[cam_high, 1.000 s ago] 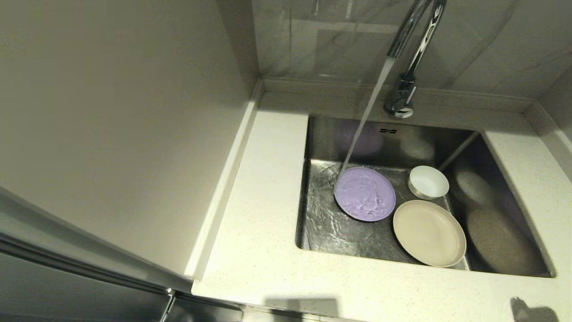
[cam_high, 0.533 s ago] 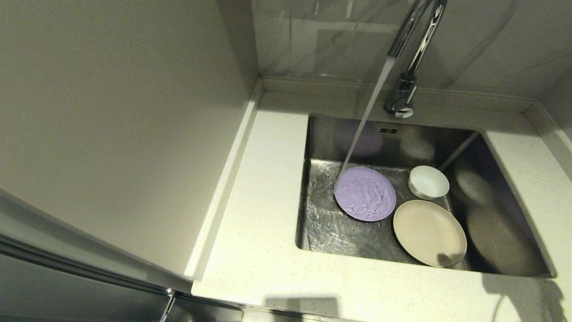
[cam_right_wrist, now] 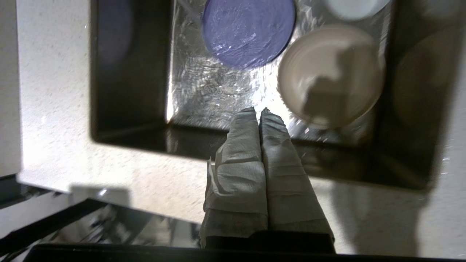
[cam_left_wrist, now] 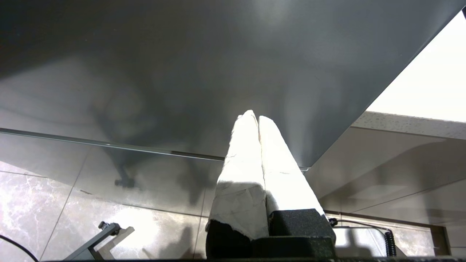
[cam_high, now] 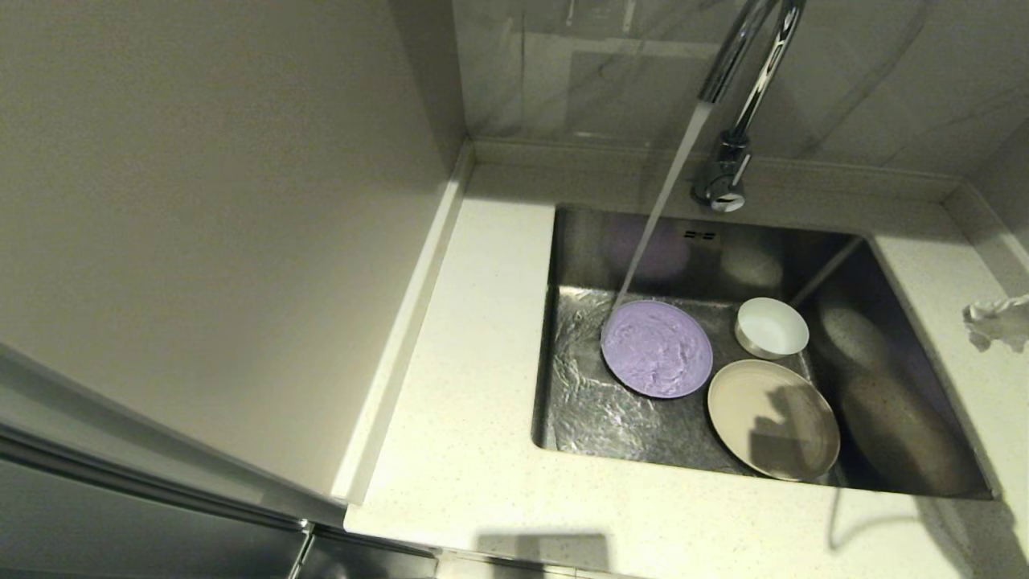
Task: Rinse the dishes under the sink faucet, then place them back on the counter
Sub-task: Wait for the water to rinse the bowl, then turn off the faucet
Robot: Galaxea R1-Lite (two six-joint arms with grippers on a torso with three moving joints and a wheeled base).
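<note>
Three dishes lie in the steel sink (cam_high: 587, 402): a lilac plate (cam_high: 657, 349), a cream plate (cam_high: 773, 419) and a small white bowl (cam_high: 771, 326). The chrome faucet (cam_high: 744, 72) runs, and its stream (cam_high: 659, 209) lands on the lilac plate's far left rim. My right gripper (cam_high: 997, 322), its fingers wrapped in white, enters high at the right edge over the counter. In the right wrist view it (cam_right_wrist: 259, 111) is shut and empty, looking down on the lilac plate (cam_right_wrist: 249, 32) and cream plate (cam_right_wrist: 331, 72). My left gripper (cam_left_wrist: 255, 115) is parked in front of a dark panel beside the counter, shut.
The off-white counter (cam_high: 474, 362) surrounds the sink, with a raised edge along the back. A tall beige panel (cam_high: 201, 201) walls off the left side. Tiled wall stands behind the faucet. The arm's shadow falls on the cream plate.
My right gripper has come into the head view at the right edge. Its shadow has moved from the front right counter onto the cream plate. The dishes have stayed put.
</note>
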